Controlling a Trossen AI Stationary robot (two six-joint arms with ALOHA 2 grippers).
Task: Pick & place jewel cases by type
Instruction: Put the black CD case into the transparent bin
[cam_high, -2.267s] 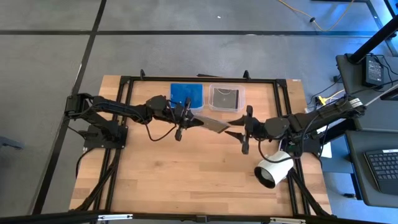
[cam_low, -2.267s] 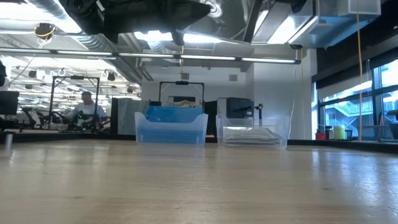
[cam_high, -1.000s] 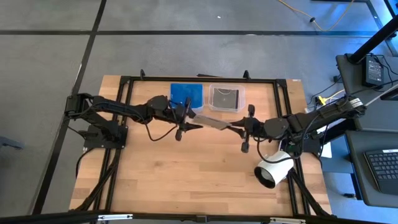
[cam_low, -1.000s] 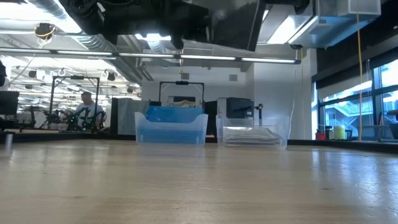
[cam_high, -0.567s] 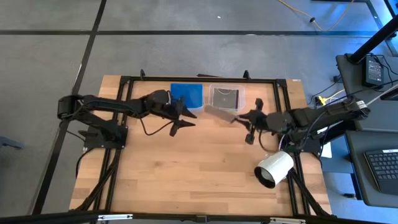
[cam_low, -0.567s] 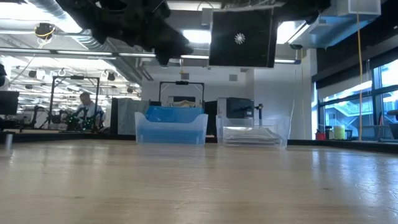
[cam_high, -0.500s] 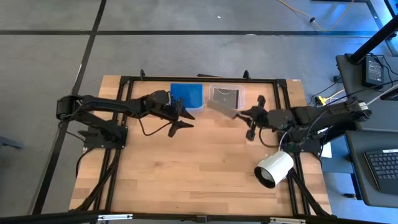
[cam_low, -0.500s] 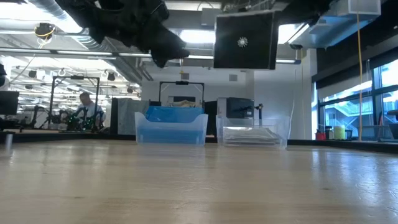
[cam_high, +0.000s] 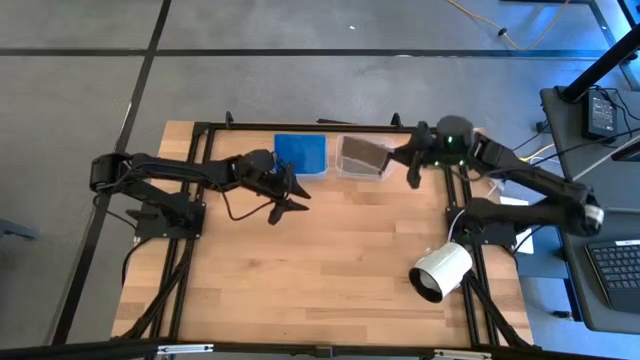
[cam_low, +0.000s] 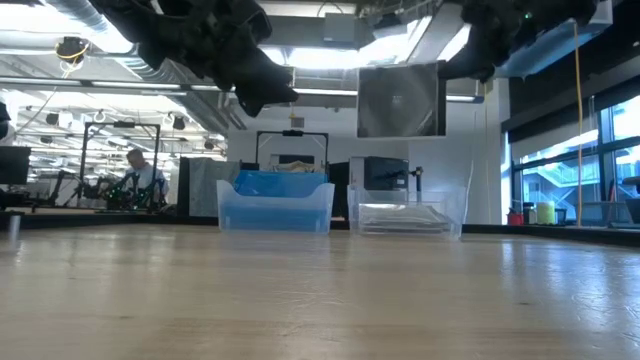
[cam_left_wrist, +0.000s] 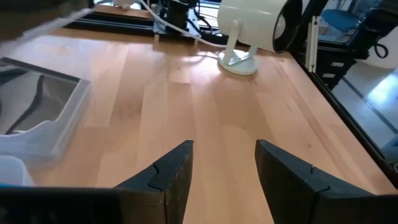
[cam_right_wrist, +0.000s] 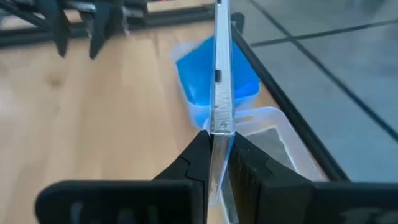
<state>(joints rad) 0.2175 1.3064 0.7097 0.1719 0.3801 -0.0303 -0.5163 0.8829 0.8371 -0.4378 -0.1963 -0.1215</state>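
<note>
My right gripper is shut on a dark grey jewel case, held high over the clear tub at the table's far edge. In the low view the case stands upright well above that tub, its face toward the near edge. Another dark case lies in the clear tub. The tub next to it holds blue cases. My left gripper hangs open and empty above the table, near that blue-filled tub; its open fingers show in the left wrist view. My right gripper pinches the dark case between its two fingers at the case's right-hand edge. The fingers come level from the table's right. The case is lifted clear and stands on edge, edge-on to the wrist camera, above the clear tub.
A white cylinder on a small stand sits at the table's right near corner and also shows in the left wrist view. Black frame rails run along the table's far and side edges. Bare wood lies across the middle and near part.
The left gripper has let go of the dark case and drawn back toward the table's left. The right gripper has carried the case toward the far edge, over the clear tub.
</note>
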